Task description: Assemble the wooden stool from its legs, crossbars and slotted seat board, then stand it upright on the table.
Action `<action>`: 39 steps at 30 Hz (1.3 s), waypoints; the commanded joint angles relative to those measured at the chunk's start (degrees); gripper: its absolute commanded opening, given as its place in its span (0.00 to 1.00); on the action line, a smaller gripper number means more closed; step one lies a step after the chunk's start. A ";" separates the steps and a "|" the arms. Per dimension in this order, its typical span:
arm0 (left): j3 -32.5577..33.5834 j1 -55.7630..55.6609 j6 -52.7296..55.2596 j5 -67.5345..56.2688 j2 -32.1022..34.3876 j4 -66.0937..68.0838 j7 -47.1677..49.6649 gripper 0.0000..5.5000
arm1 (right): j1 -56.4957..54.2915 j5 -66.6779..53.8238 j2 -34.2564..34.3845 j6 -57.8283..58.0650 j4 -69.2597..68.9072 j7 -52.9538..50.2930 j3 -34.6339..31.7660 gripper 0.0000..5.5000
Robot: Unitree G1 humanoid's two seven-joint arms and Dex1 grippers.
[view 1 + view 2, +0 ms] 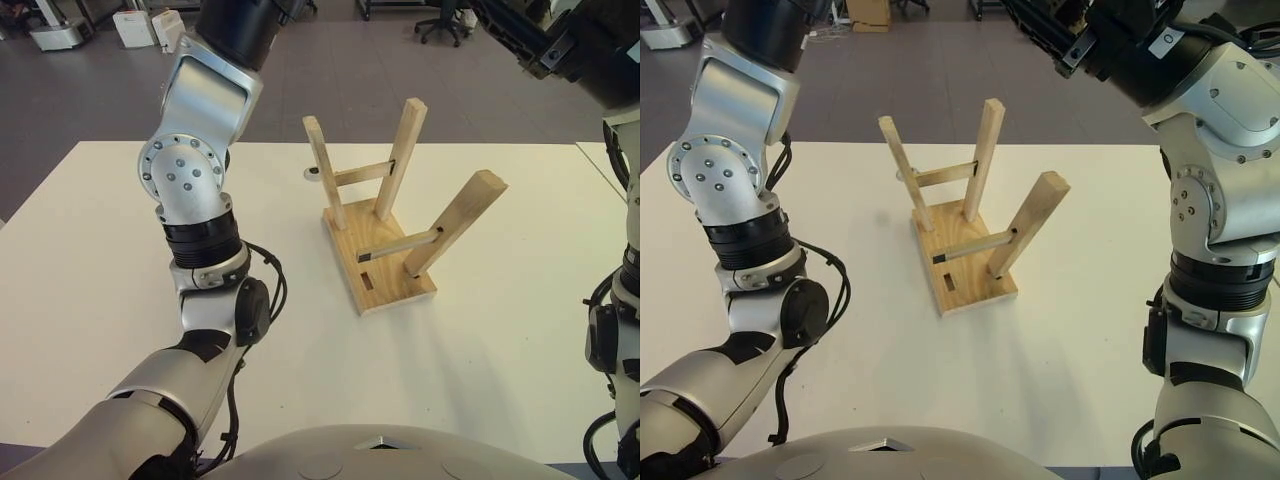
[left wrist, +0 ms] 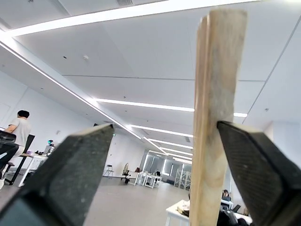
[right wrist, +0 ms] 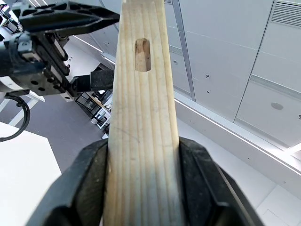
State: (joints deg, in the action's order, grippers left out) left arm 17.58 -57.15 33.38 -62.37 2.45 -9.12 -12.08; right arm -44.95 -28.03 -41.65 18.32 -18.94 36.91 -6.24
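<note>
Here, raised above the white table (image 1: 480,380), the right gripper (image 3: 143,143) is clamped on a pale wooden leg with an oval mortise (image 3: 141,94). The left gripper (image 2: 164,127) stands apart, one pad touching a pale wooden strip (image 2: 217,94), likely the same leg. The risk is that with only one firm grip, a slip on the right could drop the leg onto the half-built stool (image 1: 975,285) below and topple it. Its slotted seat board (image 1: 385,290) lies flat mid-table with three legs (image 1: 405,150) pointing up and two crossbars (image 1: 362,173), one joining two legs, the other sticking out from the third with its far end free. One leg leans, so a skewed insertion could jam. The tabletop gives working room in front and on both sides. The far edge, by a small grey disc (image 1: 313,173), runs just behind the stool.
</note>
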 commanded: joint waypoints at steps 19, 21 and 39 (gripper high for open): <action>-1.86 3.61 0.11 -5.46 1.25 -4.10 2.74 0.19 | 0.43 5.43 1.57 -0.23 -1.80 4.77 3.76 0.37; -0.91 3.10 -0.91 -5.60 0.86 -3.35 3.83 0.19 | 0.54 6.32 1.57 -0.58 -1.91 4.74 4.17 0.44; 4.19 47.49 10.57 -13.91 21.14 -25.92 12.91 0.19 | 30.85 4.71 8.17 14.31 21.95 -6.53 -6.28 0.60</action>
State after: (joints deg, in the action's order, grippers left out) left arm 25.85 -14.45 42.01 -79.85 22.57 -32.58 0.63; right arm -19.18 -28.39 -35.03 36.67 -1.08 29.98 -17.87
